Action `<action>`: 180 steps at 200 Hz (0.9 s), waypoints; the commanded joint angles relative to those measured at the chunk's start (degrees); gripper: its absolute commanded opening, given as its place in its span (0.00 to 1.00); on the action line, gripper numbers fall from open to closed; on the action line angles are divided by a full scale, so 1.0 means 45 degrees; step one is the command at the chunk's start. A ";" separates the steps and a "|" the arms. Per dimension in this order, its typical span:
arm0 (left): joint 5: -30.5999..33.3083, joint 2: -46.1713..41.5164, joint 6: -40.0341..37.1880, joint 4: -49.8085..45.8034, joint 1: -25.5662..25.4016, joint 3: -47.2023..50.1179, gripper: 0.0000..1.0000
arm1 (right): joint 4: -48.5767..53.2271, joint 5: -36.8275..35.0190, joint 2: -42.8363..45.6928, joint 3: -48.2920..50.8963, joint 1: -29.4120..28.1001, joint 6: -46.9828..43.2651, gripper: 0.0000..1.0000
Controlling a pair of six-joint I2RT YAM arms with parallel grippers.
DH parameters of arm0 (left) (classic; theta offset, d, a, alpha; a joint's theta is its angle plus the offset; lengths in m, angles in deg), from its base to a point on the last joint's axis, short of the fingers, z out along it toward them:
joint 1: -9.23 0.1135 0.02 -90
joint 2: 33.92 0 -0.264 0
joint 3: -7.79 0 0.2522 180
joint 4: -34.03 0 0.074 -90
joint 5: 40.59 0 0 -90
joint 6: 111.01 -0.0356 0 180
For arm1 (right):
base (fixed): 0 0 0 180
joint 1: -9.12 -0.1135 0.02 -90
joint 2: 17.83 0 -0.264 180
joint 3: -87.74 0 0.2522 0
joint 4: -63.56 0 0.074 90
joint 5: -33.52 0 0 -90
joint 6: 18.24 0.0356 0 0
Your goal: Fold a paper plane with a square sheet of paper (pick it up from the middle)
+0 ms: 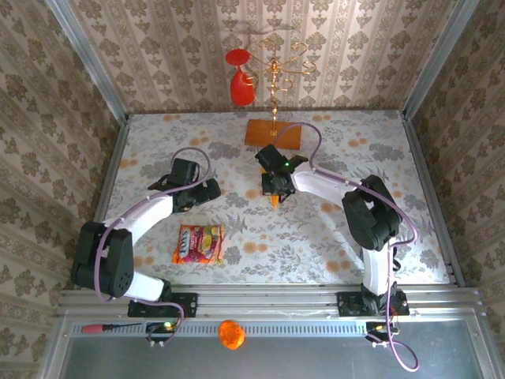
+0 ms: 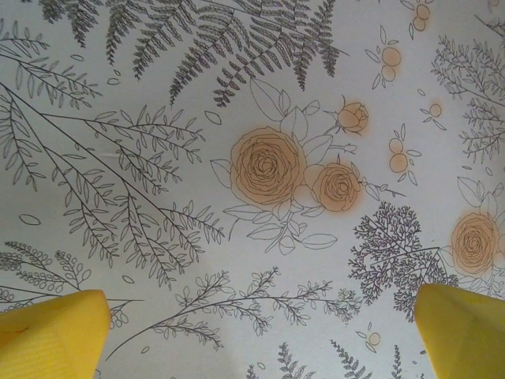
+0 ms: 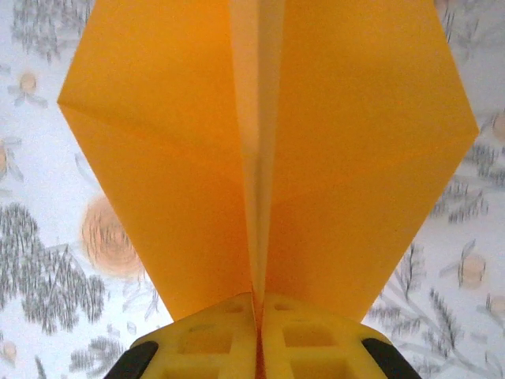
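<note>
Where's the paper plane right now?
The paper plane is pinched along its centre crease in the shut right tool. In the top view it sits over the middle of the table, just in front of the brown board.

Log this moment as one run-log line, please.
left gripper: open, empty, above table | right gripper: shut on paper plane at centre crease

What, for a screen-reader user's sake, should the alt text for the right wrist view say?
The yellow right gripper is shut on the centre crease of an orange paper plane, whose two wings fan upward and outward from the grip. Behind it lies a white floral tablecloth.
</note>
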 commanded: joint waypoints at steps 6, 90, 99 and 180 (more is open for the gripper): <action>0.0034 -0.0341 -0.0214 -0.0458 0.0151 0.0198 1.00 | 0.0498 -0.0321 -0.1077 -0.1007 0.0543 -0.0789 0.09; -0.0305 -0.0268 -0.0047 -0.0358 0.0160 0.0288 1.00 | 0.0865 0.0464 -0.2595 -0.2177 0.1086 -0.1194 0.12; -0.0343 -0.0268 -0.0028 -0.0342 0.0161 0.0307 1.00 | 0.0875 0.0489 -0.2627 -0.2144 0.1108 -0.1162 0.14; -0.0566 -0.0268 0.0211 0.0033 0.0142 0.0524 1.00 | 0.0846 0.0470 -0.2917 -0.2069 0.1147 -0.1190 0.25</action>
